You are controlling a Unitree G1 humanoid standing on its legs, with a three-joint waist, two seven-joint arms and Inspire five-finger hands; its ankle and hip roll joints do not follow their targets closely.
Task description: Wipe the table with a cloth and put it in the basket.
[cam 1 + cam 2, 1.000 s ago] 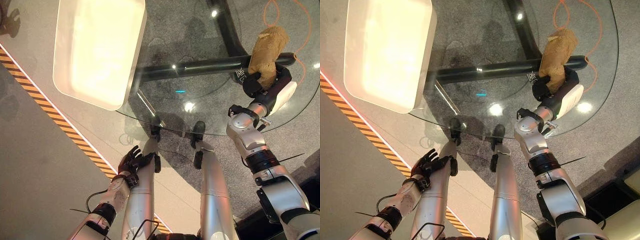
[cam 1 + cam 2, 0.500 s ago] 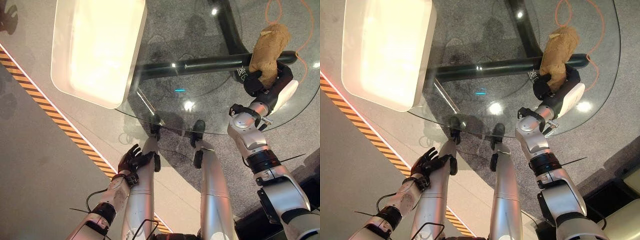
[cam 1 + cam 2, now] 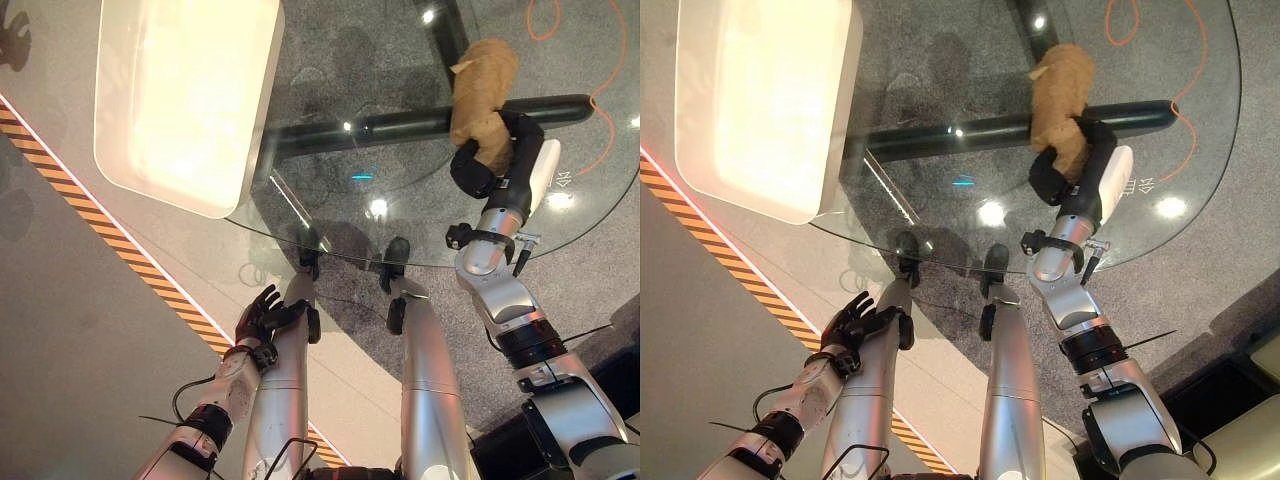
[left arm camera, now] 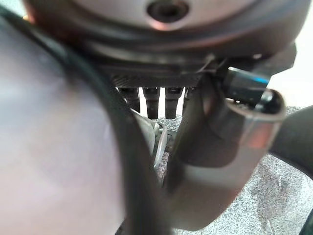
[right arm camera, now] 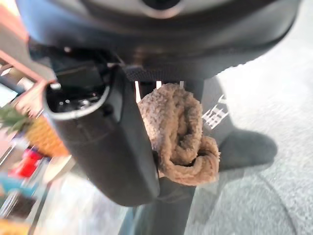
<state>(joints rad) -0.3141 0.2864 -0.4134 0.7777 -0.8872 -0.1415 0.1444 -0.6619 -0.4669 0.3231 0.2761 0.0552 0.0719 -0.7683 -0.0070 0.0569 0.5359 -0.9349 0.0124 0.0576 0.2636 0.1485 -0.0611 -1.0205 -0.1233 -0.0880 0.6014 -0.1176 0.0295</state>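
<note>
Nearest me, my left hand (image 3: pixel 262 312) hangs idle below the table edge, fingers loosely spread. Farther out, my right hand (image 3: pixel 487 165) clutches the brown cloth (image 3: pixel 480 85) over the glass table (image 3: pixel 400 230). Basket (image 3: pixel 185 95) beyond: deposit, I judge, remains.

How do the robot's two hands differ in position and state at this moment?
The right hand is raised over the glass table, while the left hand hangs low beside the table's near edge. The right hand is curled round the brown cloth; the left hand holds nothing, its fingers relaxed and spread. Both are dark hands on silver-grey arms, and neither is at the white basket.
</note>
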